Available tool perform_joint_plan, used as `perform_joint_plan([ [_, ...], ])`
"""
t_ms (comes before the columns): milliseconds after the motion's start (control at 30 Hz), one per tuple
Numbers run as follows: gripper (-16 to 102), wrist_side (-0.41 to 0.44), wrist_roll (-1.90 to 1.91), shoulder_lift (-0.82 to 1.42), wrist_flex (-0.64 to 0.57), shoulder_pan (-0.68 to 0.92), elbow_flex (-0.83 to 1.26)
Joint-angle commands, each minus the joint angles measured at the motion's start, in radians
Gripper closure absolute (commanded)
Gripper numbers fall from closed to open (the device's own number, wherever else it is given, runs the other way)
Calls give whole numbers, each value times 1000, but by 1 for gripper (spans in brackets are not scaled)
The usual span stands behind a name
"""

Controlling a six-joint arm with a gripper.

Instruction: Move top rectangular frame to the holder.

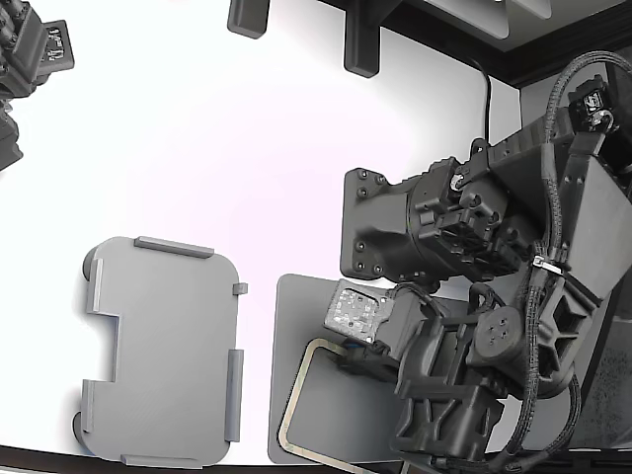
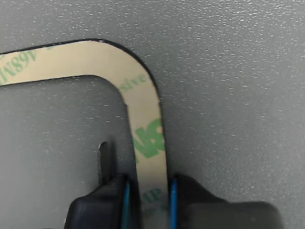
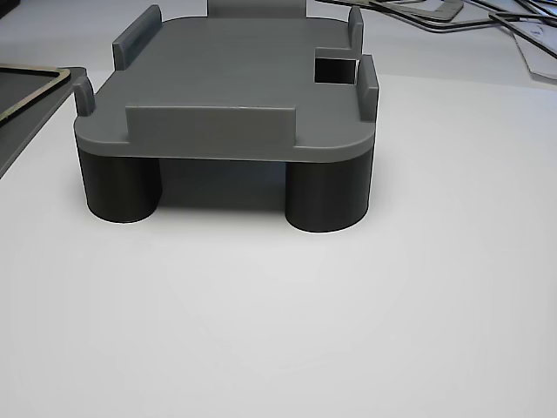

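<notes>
Your claw (image 2: pixel 147 191) sits low over the dark grey pad (image 2: pixel 228 95), its two black fingertips (image 2: pixel 102 205) standing one on each side of a strip of the top rectangular frame (image 2: pixel 143 109). The blue-edged inner faces lie close against the strip's two edges; you cannot tell from the wrist view whether they press it or only flank it. The frame is a thin cream-tan outline printed with green lettering, and one rounded corner shows just beyond the fingertips. It lies flat on the pad.

In the exterior view, the arm (image 1: pixel 474 296) fills the right side and hides only part of the claw. Under it, the frame (image 1: pixel 296 390) shows only its left edge, two rounded corners and parts of the top and bottom edges, resting on the pad (image 1: pixel 296 316) near the bottom of that view.

The holder (image 1: pixel 163 351) stands just to the left of the pad in the exterior view, apart from it, on the white desk (image 1: pixel 247 148). It is a light grey rounded-rectangular tray with raised edge tabs and a side notch. The other view shows the holder (image 3: pixel 226 96) raised on round dark feet (image 3: pixel 326 196), with a corner of the frame (image 3: pixel 35 91) at that view's left edge.
</notes>
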Motion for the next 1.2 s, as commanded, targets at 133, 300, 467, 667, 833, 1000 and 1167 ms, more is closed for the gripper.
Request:
perform_joint_plan([
  [133, 96, -20, -9, 14, 23, -32, -31],
  [300, 97, -18, -9, 6, 138, -38, -152],
  [467, 97, -29, -21, 6, 279, -74, -345],
  [667, 97, -38, 46, -87, 396, -163, -615],
  [833, 97, -9, 196, -149, 396, -252, -735],
  [1000, 97, 29, 305, -212, 396, -353, -804],
  [1167, 97, 77, 387, -318, 396, -434, -885],
])
